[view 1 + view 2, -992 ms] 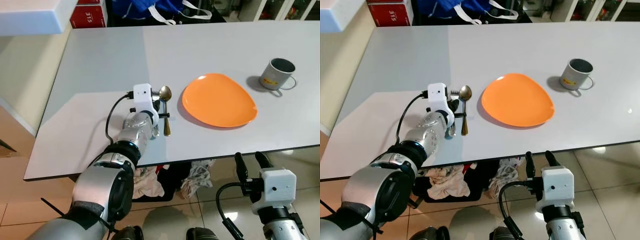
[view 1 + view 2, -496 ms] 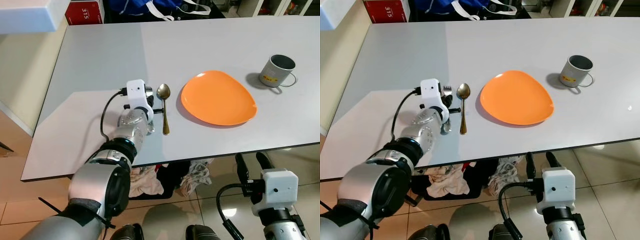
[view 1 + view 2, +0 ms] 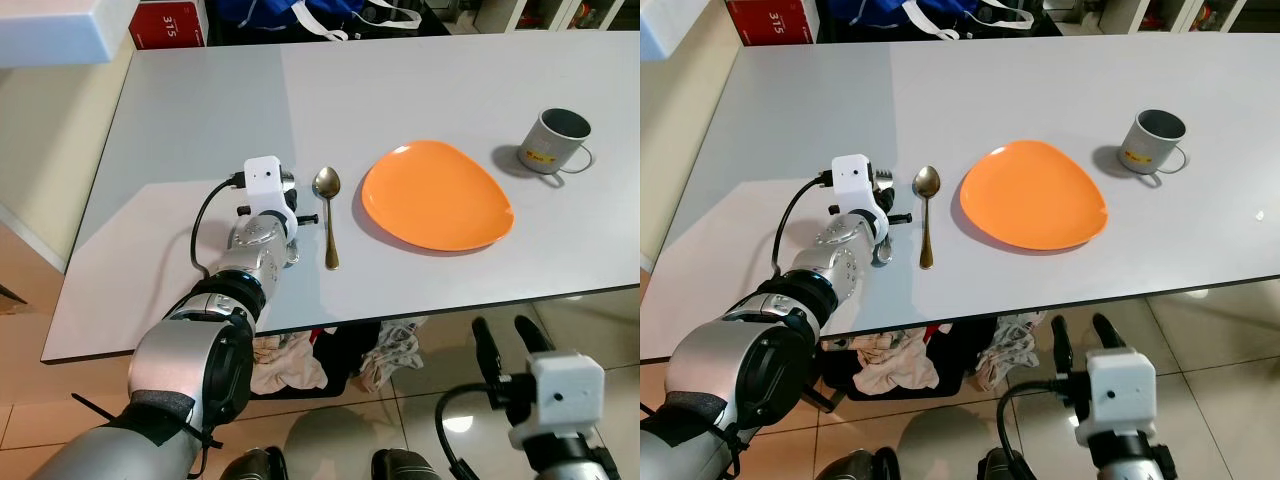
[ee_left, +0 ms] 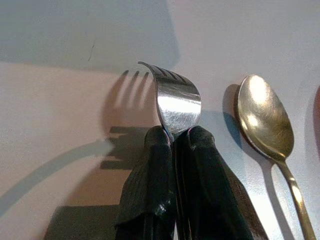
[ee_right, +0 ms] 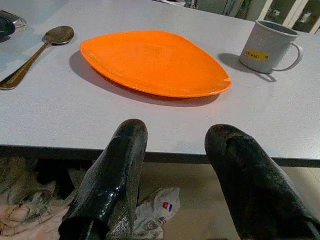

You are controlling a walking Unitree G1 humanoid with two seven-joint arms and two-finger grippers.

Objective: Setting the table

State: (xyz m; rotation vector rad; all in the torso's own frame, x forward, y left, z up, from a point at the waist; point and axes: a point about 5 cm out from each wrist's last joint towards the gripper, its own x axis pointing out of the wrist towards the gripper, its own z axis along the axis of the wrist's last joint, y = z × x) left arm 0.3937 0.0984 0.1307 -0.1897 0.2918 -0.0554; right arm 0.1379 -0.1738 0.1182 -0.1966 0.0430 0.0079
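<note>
Left of centre in the head view, the left end effector [image 4: 172,145] is clamped on a fork [image 4: 175,97], low over the table [image 3: 200,100]. The wrist view shows both black fingers [image 4: 150,165] pinched together right at the neck of the fork, tines sticking out past them with a shadow on the table underneath, so I'd guess it's just above or barely touching the surface.

A gold spoon [image 3: 327,215] lies just beside it, with the orange plate [image 3: 437,197] on the spoon's other side. A grey mug [image 3: 553,143] sits well apart at the upper right.

The right end effector [image 5: 172,175] hangs below the table edge at the bottom right, fingers spread, holding nothing.

Handling-wise, the fork looks like thin polished steel: stiff, light, not fragile, but slick. A narrow pinch at the neck will probably let it swivel if bumped, so I'd lay it down flat and let go gently. For a regrasp, the flat part of the handle seems a safer place than the curved neck.
</note>
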